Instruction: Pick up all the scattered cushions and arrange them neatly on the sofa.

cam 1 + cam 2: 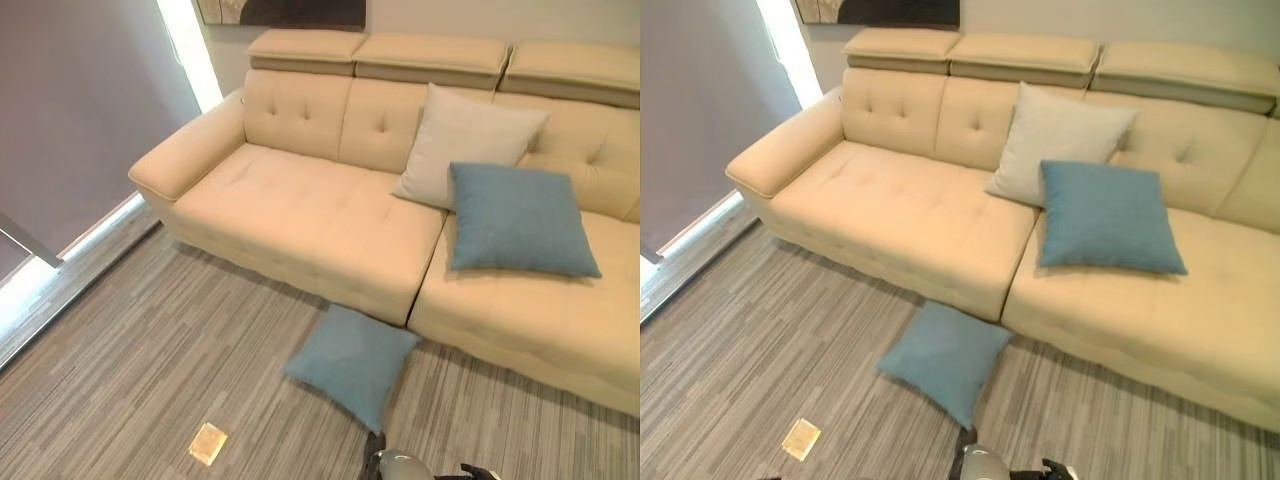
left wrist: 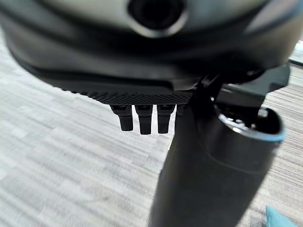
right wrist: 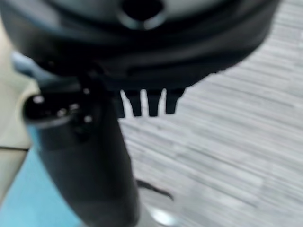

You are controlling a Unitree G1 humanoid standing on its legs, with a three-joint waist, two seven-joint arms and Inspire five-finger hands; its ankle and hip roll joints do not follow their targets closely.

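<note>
Both hands (image 2: 142, 116) (image 3: 147, 101) hung straight-fingered, holding nothing – floor cushion (image 1: 352, 362) lay against the sofa (image 1: 300, 210) base, best gripped by its near corner, joining the two up there.

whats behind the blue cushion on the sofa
A white cushion leans on the sofa backrest right behind the blue cushion, which covers its lower right corner.

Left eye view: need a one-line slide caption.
Cream sofa holding a white cushion and a blue cushion; a second blue cushion lies on the striped floor against the sofa's front.
</note>
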